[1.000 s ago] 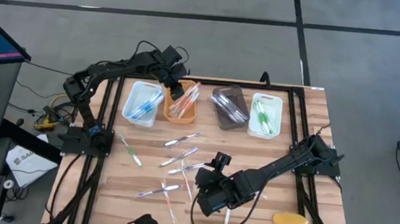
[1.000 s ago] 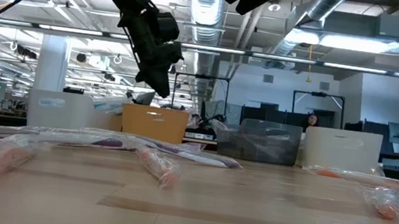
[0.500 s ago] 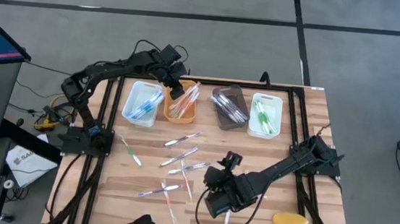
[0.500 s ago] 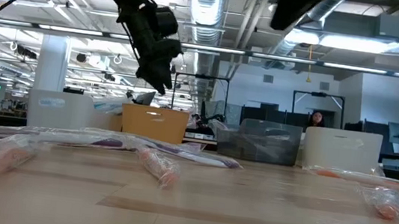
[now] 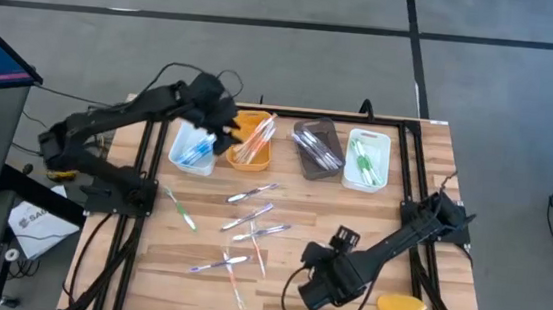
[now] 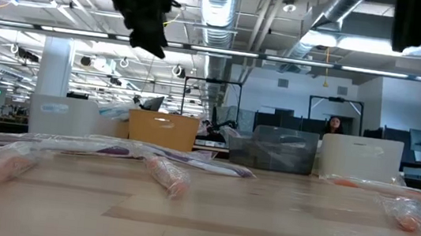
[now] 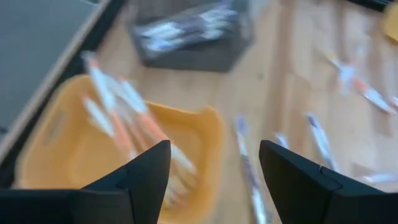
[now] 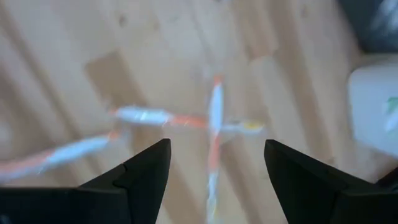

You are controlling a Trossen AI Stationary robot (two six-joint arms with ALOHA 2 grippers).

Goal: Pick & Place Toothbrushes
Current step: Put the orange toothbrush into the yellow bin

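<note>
Near the table's front edge, the right gripper hovers, fingers apart and empty, over crossed orange-handled plastic toothbrushes; closing there would catch nothing; the left gripper stands open by the orange rectangular tray.

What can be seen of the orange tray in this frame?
The orange tray is a small rectangular open bin, plastic by its look, in the back row between a white tray and a dark tray. It holds several red/pink and clear-white toothbrushes lying lengthwise, some poking over its far rim. The open left gripper hangs at its left edge.
</note>
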